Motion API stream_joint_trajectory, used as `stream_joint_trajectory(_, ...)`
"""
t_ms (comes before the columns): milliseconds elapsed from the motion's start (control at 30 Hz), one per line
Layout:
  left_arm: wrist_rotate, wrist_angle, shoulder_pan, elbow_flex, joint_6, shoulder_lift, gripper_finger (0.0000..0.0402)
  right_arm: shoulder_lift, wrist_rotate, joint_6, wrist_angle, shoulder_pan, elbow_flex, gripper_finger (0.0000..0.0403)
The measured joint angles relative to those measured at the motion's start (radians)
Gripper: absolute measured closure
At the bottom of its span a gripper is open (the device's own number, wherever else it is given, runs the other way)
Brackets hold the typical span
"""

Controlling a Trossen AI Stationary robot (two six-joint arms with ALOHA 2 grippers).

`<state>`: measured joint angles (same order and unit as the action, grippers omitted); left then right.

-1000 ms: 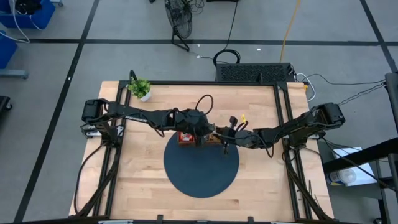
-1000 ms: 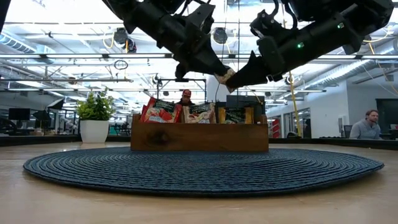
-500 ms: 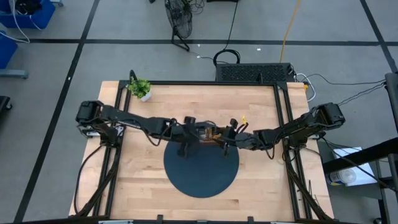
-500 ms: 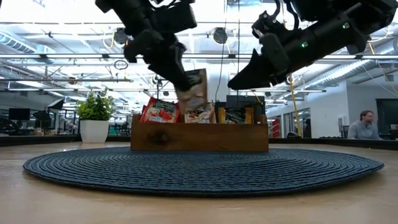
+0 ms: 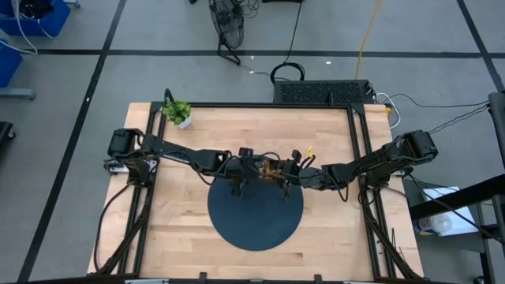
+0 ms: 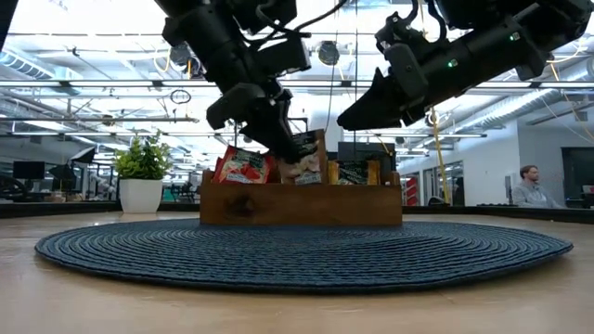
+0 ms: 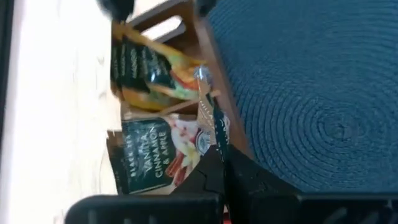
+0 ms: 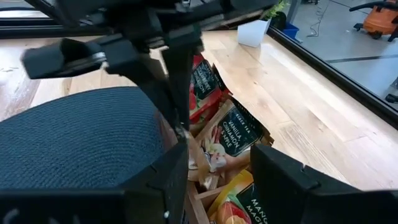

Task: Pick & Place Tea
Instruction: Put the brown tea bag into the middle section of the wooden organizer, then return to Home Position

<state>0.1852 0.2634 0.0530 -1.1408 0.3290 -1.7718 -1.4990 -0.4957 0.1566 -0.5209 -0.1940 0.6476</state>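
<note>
Now left tool [image 6: 283, 148], pinching a beige sachet [image 6: 304, 160], is lowering it into the tray [image 6: 301, 203]'s middle slot; right tool [image 6: 357, 116], spread empty, is hovering clear.

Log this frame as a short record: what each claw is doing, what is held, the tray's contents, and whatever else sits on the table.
left claw: shut on a beige sachet, low over the tray's middle compartment
right claw: open, holding nothing, above the tray
tray: wooden, on the mat's far edge, sachets standing in it
sachets in tray: red at one end, vanilla-cinnamon-apple in the middle, mango at the other end
mat: round, dark blue, nothing else on it
plant: small, white pot, at a far table corner
</note>
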Motion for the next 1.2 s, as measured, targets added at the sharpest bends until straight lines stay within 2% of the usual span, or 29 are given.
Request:
stream_joint_trajectory(367,-0.068,-0.022,-0.070,-0.002,-0.079,-0.095,0.0399,0.000,0.000,0.006,-0.004,0.000,0.000,0.0249)
stream_joint_trajectory(500,-0.069,-0.029,-0.064,-0.002,-0.126,-0.097,0.0376,0.000,0.001,0.014,-0.001,0.000,0.000,0.0248)
stream_joint_trajectory(800,-0.063,-0.007,-0.028,-0.008,-0.132,-0.047,0.0332,0.000,0.002,0.014,0.001,0.000,0.000,0.0252)
stream_joint_trajectory(1200,-0.016,-0.023,-0.011,-0.008,-0.117,0.068,0.0328,0.005,0.002,0.001,-0.004,-0.001,-0.001,0.0252)
